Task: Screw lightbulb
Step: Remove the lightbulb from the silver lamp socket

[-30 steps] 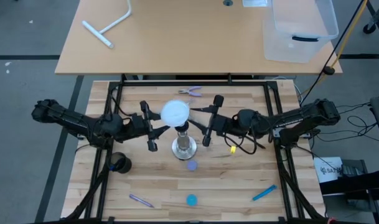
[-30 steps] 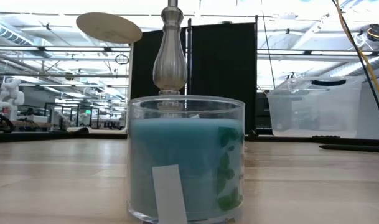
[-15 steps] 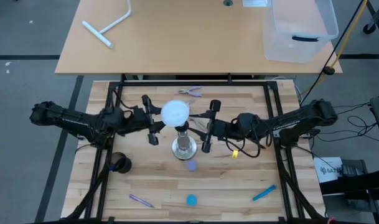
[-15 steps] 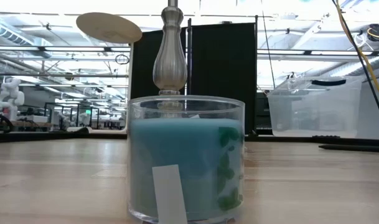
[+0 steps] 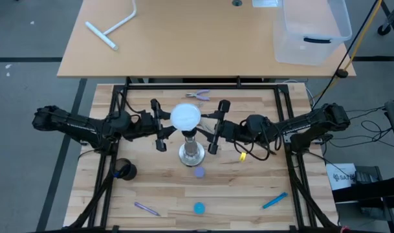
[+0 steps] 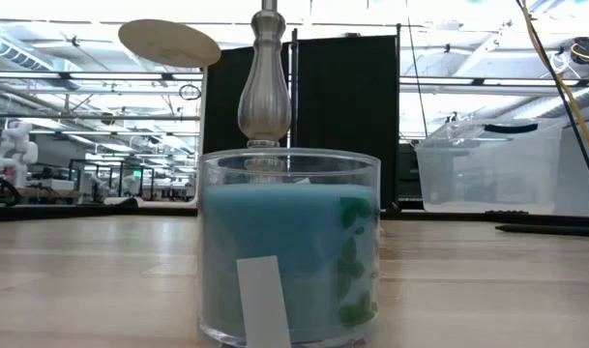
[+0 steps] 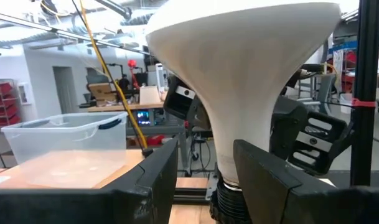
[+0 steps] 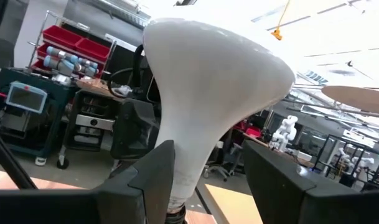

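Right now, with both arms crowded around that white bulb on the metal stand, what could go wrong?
1. The white frosted globe lightbulb looks tilted in the right wrist view, so it may cross-thread in the silvery socket stand.
2. The left tool and right tool flank the bulb's neck from opposite sides; an uneven push could tip the slender stand.
3. The stand might fall toward the blue glass candle jar nearby.

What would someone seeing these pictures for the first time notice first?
The white lightbulb at the table's centre, sitting atop the silvery socket stand, with the left gripper and right gripper flanking it from either side. In the low view, a blue candle jar fills the foreground, hiding the stand's foot.
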Robot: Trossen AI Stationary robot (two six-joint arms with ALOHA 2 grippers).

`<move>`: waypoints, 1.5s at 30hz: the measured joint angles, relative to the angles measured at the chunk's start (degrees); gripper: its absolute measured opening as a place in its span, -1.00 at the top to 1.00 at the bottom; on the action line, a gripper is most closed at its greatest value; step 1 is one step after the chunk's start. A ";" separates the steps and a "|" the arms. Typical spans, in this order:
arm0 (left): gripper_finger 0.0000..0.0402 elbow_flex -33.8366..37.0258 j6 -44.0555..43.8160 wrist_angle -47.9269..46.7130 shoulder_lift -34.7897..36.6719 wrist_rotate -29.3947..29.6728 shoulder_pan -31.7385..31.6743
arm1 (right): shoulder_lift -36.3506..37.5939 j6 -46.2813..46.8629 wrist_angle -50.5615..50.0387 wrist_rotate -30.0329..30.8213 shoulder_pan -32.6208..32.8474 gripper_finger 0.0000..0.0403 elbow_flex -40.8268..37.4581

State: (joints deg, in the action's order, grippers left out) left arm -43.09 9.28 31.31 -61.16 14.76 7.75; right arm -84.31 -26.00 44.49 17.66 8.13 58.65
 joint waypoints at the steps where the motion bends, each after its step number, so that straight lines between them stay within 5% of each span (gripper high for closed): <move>1: 0.19 0.00 -0.02 0.06 0.00 0.00 0.00 | 0.00 -0.03 0.00 -0.02 -0.13 0.08 0.00; 32: 0.19 0.00 0.97 0.19 -0.12 -3.35 3.34 | 0.00 -0.04 -2.54 0.03 -3.62 0.08 0.00; 45: 0.19 0.00 4.83 -2.27 1.09 11.90 5.87 | 0.15 -1.66 -3.07 1.00 -1.84 0.08 0.00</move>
State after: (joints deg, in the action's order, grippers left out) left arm -43.09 14.10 29.03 -60.07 26.66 13.62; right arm -84.16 -27.65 41.42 18.67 6.29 58.65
